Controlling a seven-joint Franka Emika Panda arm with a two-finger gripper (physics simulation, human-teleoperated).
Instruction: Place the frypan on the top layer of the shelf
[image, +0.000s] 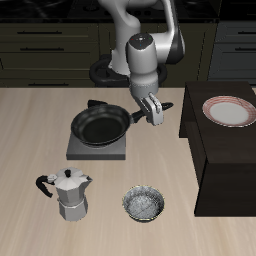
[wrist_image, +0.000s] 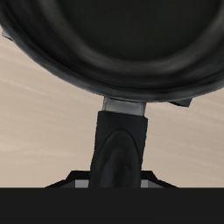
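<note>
You see a round black frypan (image: 100, 127) that looks smooth and a bit shiny, a shiny silvery metal moka pot (image: 70, 195), and a pale wooden table (image: 30, 130).

text: none readable | labels: none (all surfaces plain) | numbers: none

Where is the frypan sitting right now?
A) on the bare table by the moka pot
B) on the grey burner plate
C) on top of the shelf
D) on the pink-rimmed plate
B: the frypan rests on the grey burner plate, not yet on the shelf.
</note>
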